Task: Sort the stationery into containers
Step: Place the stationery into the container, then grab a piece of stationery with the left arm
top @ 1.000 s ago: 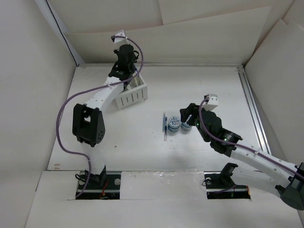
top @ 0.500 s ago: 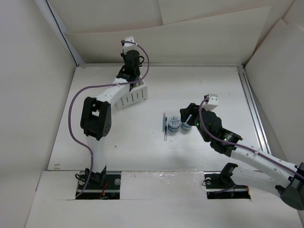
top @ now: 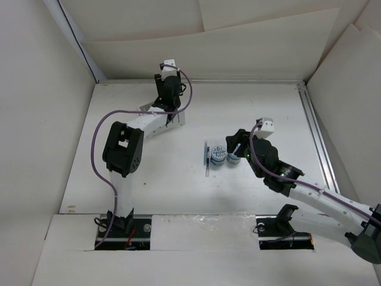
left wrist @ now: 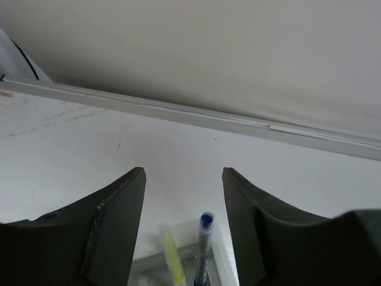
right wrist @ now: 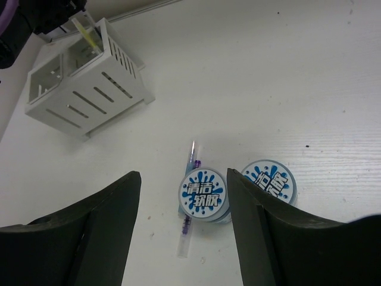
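Note:
The white slatted organizer [right wrist: 83, 83] stands at the far left, mostly hidden under the left arm in the top view. A yellow-green pen [left wrist: 169, 253] and a blue pen [left wrist: 204, 238] stand upright in its corner compartment. My left gripper [left wrist: 183, 179] hovers just above them, open, gripping neither. Two round blue-and-white rolls [right wrist: 204, 195] [right wrist: 268, 182] lie mid-table, and the left one stands beside a clear pen [right wrist: 189, 229]. Above the left roll my right gripper [right wrist: 183, 176] hangs open and holds nothing. In the top view the rolls [top: 218, 155] sit just left of that gripper [top: 233, 146].
A metal rail [left wrist: 196, 116] runs along the far edge of the table below the back wall. Another rail [top: 315, 137] lines the right side. The organizer's other compartments [right wrist: 50, 77] look empty.
The left gripper has opened and let go of the blue pen, which now stands in the organizer. The left arm has come down over the organizer. The right arm has stayed still.

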Robot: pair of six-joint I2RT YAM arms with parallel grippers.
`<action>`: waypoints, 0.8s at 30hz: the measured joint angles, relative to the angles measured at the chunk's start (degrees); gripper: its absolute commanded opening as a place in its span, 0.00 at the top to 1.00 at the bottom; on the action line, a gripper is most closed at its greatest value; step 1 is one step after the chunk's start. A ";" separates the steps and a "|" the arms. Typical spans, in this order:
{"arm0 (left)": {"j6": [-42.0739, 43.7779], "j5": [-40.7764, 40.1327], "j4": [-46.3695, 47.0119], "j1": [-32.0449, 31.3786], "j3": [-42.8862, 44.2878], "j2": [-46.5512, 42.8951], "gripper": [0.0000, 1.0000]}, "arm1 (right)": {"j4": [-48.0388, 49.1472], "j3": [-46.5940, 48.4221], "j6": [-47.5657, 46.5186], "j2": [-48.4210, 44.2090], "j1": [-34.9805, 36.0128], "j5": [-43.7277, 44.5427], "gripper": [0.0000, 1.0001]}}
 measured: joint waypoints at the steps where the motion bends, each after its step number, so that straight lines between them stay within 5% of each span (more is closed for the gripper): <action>1: -0.22 0.07 0.20 -0.02 -0.44 -0.35 0.44 | 0.00 0.00 0.02 0.00 -0.09 0.02 0.34; 5: -1.49 1.16 -0.94 -0.11 -2.16 -4.11 0.46 | 0.00 0.00 0.02 0.00 -0.13 0.00 0.34; 11: -8.09 7.23 -5.51 -0.11 -2.54 -16.26 0.83 | 0.00 0.00 0.02 -0.02 -0.13 0.00 0.36; 13: -11.30 10.36 -6.38 -0.37 -3.82 -20.96 0.84 | -0.02 0.00 -0.15 -0.13 -0.13 0.00 0.47; 16: -14.67 14.93 -7.39 -2.12 -7.91 -26.32 0.89 | 0.00 0.00 -0.28 -0.59 -0.13 -0.09 0.82; 18: -16.39 17.94 -9.22 -4.79 -10.01 -27.02 0.90 | 0.02 0.00 -0.24 -0.83 -0.13 -0.13 0.91; 22: -19.34 24.17 -13.00 -10.43 -16.72 -24.09 0.89 | 0.04 0.00 -0.17 -0.81 -0.13 -0.11 0.93; 24: -20.57 26.34 -15.30 -12.81 -20.63 -21.27 0.84 | 0.02 0.00 -0.17 -0.81 -0.13 -0.09 0.84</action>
